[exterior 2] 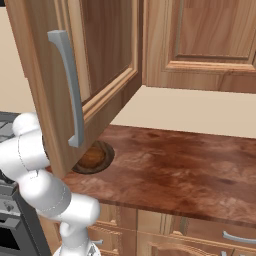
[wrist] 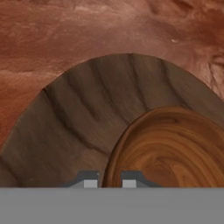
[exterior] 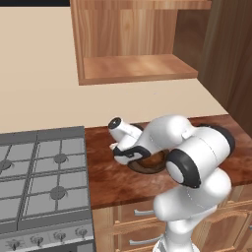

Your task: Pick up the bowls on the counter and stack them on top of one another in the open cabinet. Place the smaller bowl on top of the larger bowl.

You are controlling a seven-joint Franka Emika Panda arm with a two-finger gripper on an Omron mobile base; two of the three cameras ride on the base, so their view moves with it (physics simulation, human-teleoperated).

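Observation:
The larger bowl (wrist: pixel 78 122), wide and dark brown, lies on the counter (exterior 2: pixel 175 170). The smaller bowl (wrist: pixel 175 148), reddish-brown, sits over its middle; I cannot tell whether it rests in it or hangs just above. My gripper (wrist: pixel 109 181) is shut on the smaller bowl, one fingertip on each side of its near rim. From the left, my hand (exterior: pixel 133 156) reaches down onto the two bowls (exterior: pixel 150 163). From the right, the larger bowl's rim (exterior 2: pixel 107 150) peeks out below the cabinet door. The open cabinet (exterior: pixel 138 69) hangs above, its shelf bare.
A grey gas stove (exterior: pixel 44 172) borders the counter on the left. The open cabinet door (exterior 2: pixel 75 75) with its grey handle juts out over the bowls. A tall dark wood unit (exterior: pixel 231 59) closes off the right end. Drawer fronts (exterior: pixel 138 214) run below.

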